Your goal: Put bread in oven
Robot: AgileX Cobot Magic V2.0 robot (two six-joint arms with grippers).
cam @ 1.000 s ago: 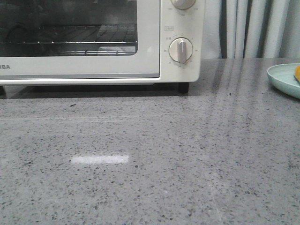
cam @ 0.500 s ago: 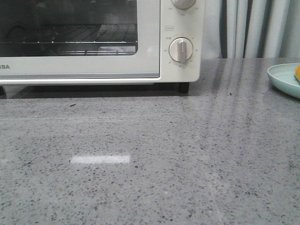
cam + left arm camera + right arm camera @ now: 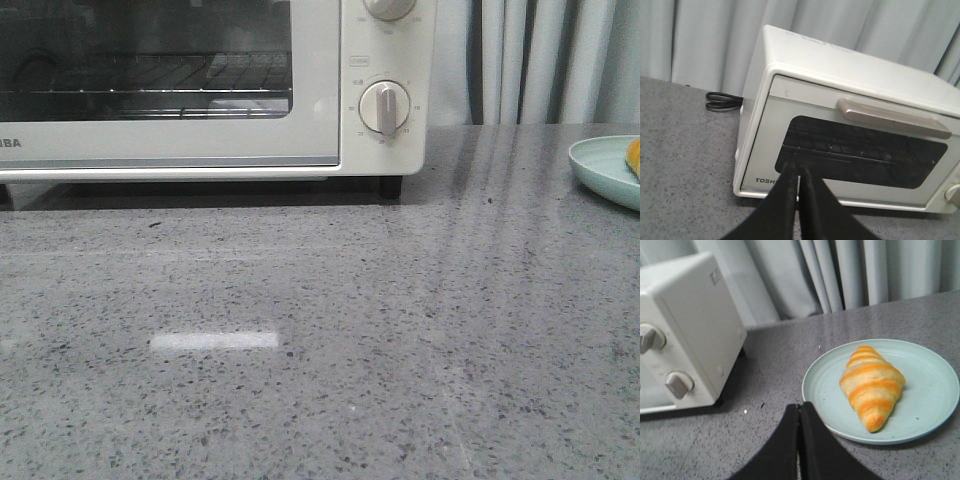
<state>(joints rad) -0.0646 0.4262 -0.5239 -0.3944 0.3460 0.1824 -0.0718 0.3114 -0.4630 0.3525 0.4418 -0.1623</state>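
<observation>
Lying on a pale green plate [image 3: 935,390], the bread [image 3: 872,385] is untouched; the oven [image 3: 850,130] door is closed; both claws [image 3: 798,179] [image 3: 799,410] are pressed narrow, empty.

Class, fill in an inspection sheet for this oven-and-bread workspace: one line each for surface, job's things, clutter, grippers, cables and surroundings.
Surface: grey speckled stone countertop, glossy, with a light reflection.
Job's things: bread lies on a pale green plate, to the right of the oven; oven door shut, wire rack visible through the glass, nothing seen on it.
Clutter: nothing seen.
Grippers: left gripper faces the oven door, jaws shut, holding nothing; right gripper faces the plate, jaws shut, holding nothing.
Cables: black power cord coiled behind the oven.
Surroundings: grey curtain behind the counter.
</observation>
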